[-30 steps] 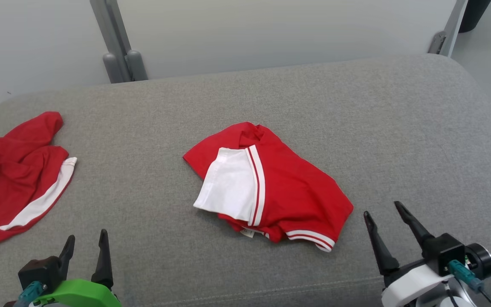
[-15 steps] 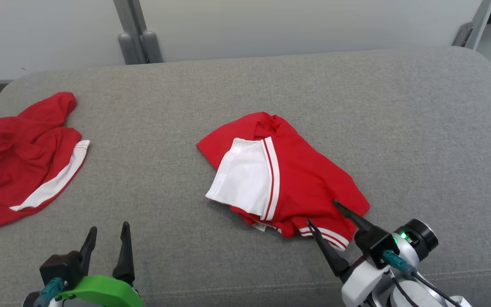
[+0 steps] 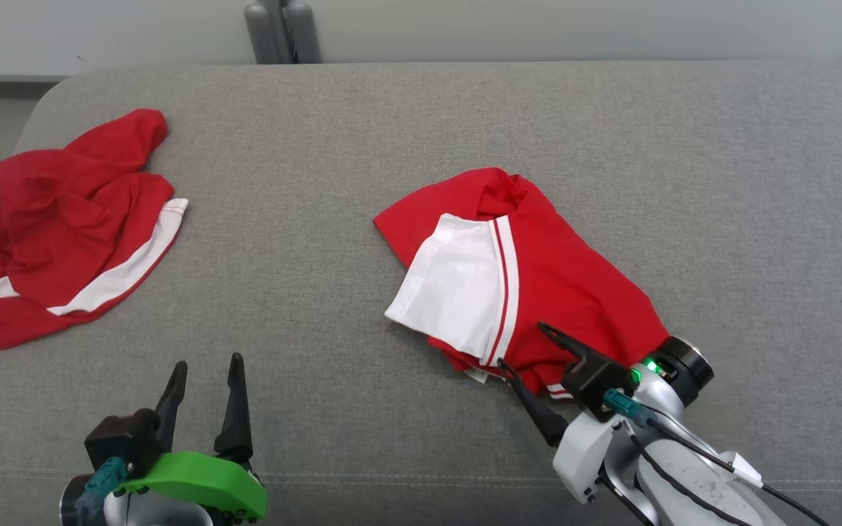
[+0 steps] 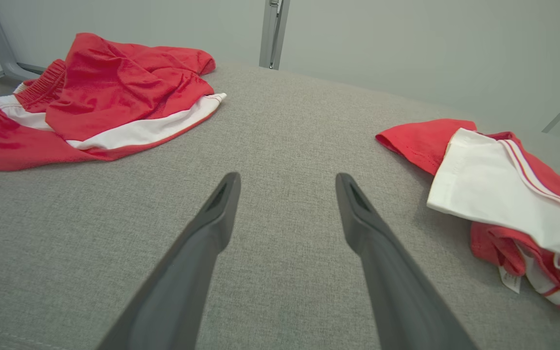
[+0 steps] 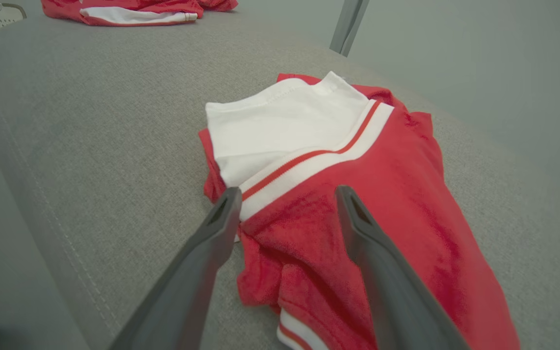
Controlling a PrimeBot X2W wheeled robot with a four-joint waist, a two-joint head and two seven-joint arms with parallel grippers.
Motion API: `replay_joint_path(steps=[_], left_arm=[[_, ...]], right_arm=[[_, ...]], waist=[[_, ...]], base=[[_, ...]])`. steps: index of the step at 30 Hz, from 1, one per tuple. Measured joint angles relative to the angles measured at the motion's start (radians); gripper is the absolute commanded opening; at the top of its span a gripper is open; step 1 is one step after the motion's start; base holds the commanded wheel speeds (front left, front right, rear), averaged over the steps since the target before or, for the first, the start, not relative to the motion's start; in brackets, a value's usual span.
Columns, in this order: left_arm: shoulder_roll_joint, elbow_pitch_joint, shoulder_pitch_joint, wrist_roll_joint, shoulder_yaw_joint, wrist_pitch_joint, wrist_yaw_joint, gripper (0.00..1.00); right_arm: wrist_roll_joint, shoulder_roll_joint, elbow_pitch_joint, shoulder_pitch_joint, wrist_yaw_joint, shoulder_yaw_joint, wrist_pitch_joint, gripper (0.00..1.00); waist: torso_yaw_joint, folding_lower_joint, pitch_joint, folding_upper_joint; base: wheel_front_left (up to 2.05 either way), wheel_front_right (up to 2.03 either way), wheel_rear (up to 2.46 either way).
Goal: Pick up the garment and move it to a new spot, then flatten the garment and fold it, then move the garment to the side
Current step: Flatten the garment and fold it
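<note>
The garment (image 3: 582, 285) is a crumpled red piece with a white panel and white-striped trim, lying in the middle of the grey cushion (image 3: 319, 146). My right gripper (image 3: 522, 345) is open at the garment's near edge, one finger over the red cloth and one beside the hem. In the right wrist view the right gripper (image 5: 287, 189) straddles the striped band of the garment (image 5: 406, 170), with nothing pinched. My left gripper (image 3: 209, 361) stands open and empty at the lower left. From the left gripper (image 4: 287, 177), the garment (image 4: 494, 194) lies off to the right.
A second red and white garment (image 3: 63, 219) lies bunched at the cushion's left end, also seen as the second garment (image 4: 114, 82) from the left wrist. Grey posts (image 3: 282, 29) stand behind the cushion against a pale wall. The cushion's front seam (image 3: 392, 478) runs beneath both arms.
The head camera has shifted, sliding the whole scene rightward. My right gripper has moved from the right of the garment in over its near edge, still open. The left gripper stays open.
</note>
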Motion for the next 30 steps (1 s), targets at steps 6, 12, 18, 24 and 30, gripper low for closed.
replay_joint_path(steps=[6,12,18,24,30], left_arm=[[-0.016,0.000,-0.015,0.007,0.000,0.000,0.000,1.00],[-0.018,0.000,-0.016,0.007,0.009,0.000,0.000,1.00],[-0.021,-0.001,-0.017,0.007,0.015,0.000,0.000,1.00],[-0.027,0.000,-0.017,0.009,0.025,0.000,0.000,1.00],[-0.037,0.001,-0.016,0.010,0.029,0.000,0.000,1.00]], right_arm=[[-0.002,0.002,0.067,-0.025,0.009,0.027,0.009,1.00],[-0.010,0.003,0.114,-0.060,0.009,0.050,0.014,1.00],[-0.010,0.004,0.150,-0.087,0.009,0.055,0.013,0.21],[-0.003,0.007,0.177,-0.107,0.009,0.050,0.004,0.00],[0.035,0.012,0.170,-0.138,0.010,0.029,-0.005,0.00]], waist=[[0.035,0.0000,0.017,0.0000],[0.051,0.0000,0.027,0.0000],[0.056,0.0000,0.032,0.0000],[0.056,0.0000,0.030,0.0000],[0.050,0.0000,0.021,0.0000]], base=[[0.00,0.00,0.00],[0.00,0.00,0.00],[0.00,0.00,0.00],[0.00,0.00,0.00],[0.00,0.00,0.00]])
